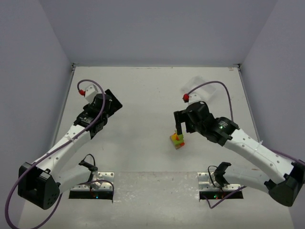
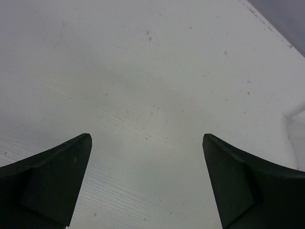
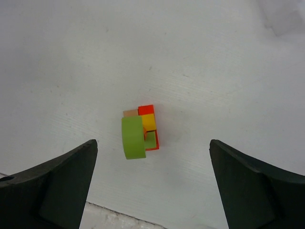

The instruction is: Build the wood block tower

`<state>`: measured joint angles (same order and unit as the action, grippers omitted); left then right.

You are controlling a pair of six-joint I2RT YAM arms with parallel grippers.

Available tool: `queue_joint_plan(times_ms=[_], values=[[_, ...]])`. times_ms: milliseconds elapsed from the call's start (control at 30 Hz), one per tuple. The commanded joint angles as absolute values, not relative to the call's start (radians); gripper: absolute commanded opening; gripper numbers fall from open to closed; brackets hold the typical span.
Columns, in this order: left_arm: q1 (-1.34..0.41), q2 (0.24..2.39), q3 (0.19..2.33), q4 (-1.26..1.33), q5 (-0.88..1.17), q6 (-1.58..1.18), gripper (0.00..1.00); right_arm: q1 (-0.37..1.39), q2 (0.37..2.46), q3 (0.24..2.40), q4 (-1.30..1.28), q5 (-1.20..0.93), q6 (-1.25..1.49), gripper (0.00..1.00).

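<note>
The wood block tower (image 1: 177, 140) stands near the middle of the table as one small stack. From above, in the right wrist view, the tower (image 3: 139, 133) shows a green rounded block on top, with yellow, red, orange and tan blocks beneath it. My right gripper (image 1: 180, 130) hangs just above the stack, and in its own view the right gripper (image 3: 152, 145) is open, its jaws wide apart and touching no block. My left gripper (image 1: 111, 101) is far off at the left. In the left wrist view, the left gripper (image 2: 147, 138) is open over bare table.
A translucent white tray (image 1: 200, 86) lies at the back right, behind the right arm. The arm bases and their metal mounting plates (image 1: 93, 187) sit along the near edge. Grey walls close in the table on three sides.
</note>
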<state>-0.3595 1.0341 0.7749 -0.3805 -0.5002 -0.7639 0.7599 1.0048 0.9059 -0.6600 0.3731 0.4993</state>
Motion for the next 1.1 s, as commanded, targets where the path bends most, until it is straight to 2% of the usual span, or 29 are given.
queue_joint_plan(times_ms=[0,267,467,733,1067], values=[[-0.356,0.968,0.756,-0.367,-0.535,-0.761,1.00,0.603,0.903,0.852,-0.646,0.367,0.541,0.99],[-0.356,0.918,0.731,-0.382,-0.551,-0.775,1.00,0.134,0.887,0.666,-0.620,0.155,0.563,0.99],[-0.356,0.881,0.710,-0.380,-0.584,-0.769,1.00,-0.064,0.937,0.512,-0.513,0.061,0.586,0.99],[-0.356,0.859,0.680,-0.347,-0.589,-0.747,1.00,-0.095,0.867,0.451,-0.466,0.152,0.601,0.99],[-0.356,0.839,0.663,-0.324,-0.572,-0.729,1.00,-0.095,0.590,0.379,-0.431,0.224,0.608,0.99]])
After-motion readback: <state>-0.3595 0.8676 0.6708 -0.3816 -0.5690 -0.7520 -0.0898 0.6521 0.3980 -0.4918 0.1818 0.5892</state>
